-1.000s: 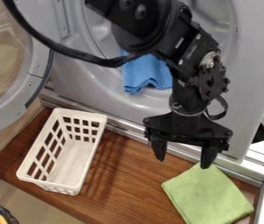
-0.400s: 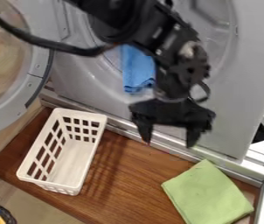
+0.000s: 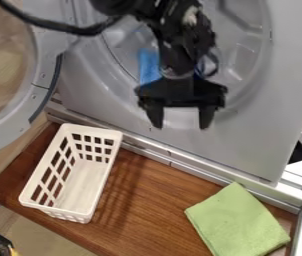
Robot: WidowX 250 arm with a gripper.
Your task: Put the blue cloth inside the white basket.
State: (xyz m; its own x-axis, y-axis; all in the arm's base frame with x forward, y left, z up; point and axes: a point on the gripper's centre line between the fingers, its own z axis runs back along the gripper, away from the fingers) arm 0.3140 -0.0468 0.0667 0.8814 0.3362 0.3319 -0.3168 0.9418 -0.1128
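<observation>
The robot arm point(image 3: 170, 47) is black throughout — chunky, angular segments with small pale screws or fittings, a thick black cable point(image 3: 50, 25) along it, a thinner cable loop, and a broad-based gripper point(image 3: 180, 124) with two tapering fingers.

Black WidowX 250 arm point(image 3: 180, 47) extended in from top edge.
Two-finger gripper point(image 3: 180, 125) pointed downward at upper center, fingers point(image 3: 155, 116) spread apart; wrist held bent above; black cable looped beside it.
</observation>
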